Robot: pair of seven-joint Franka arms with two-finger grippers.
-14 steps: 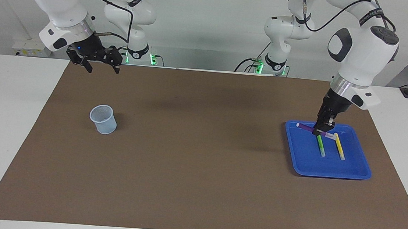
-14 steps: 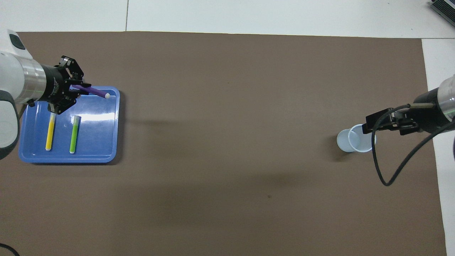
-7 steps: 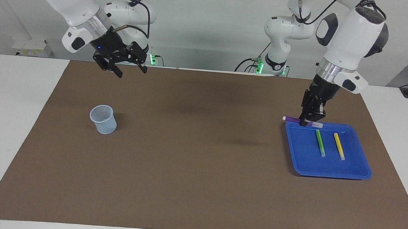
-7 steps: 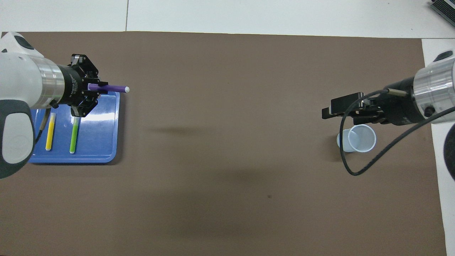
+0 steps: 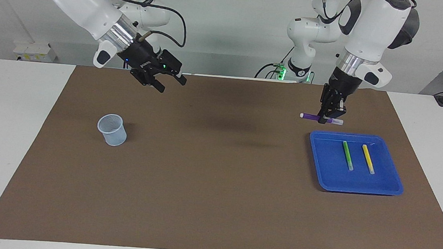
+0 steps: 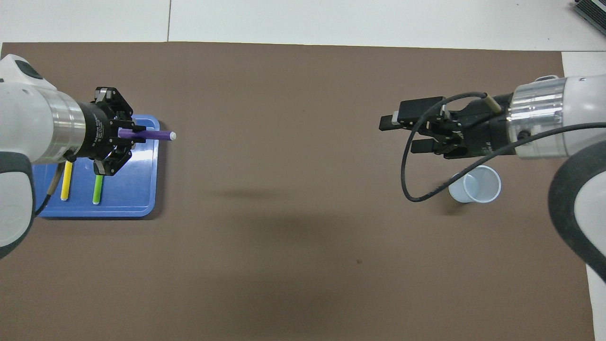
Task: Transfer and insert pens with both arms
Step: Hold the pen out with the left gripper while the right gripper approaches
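Lifted off the blue tray (image 5: pixel 321 177), the purple pen (image 5: pixel 310 116) hangs pinched in the left claw (image 5: pixel 329 118); right claw (image 5: pixel 171 84), spread, hovers over bare tabletop (image 5: pixel 214 204) near the cup (image 5: pixel 112 130); green pen (image 6: pixel 98 187) and yellow pen (image 6: pixel 66 180) lie partly hidden.

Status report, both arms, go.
Left gripper shut on purple pen, up over the mat. Right gripper open, empty, midair. Green pen, yellow pen in tray. Nothing between them.
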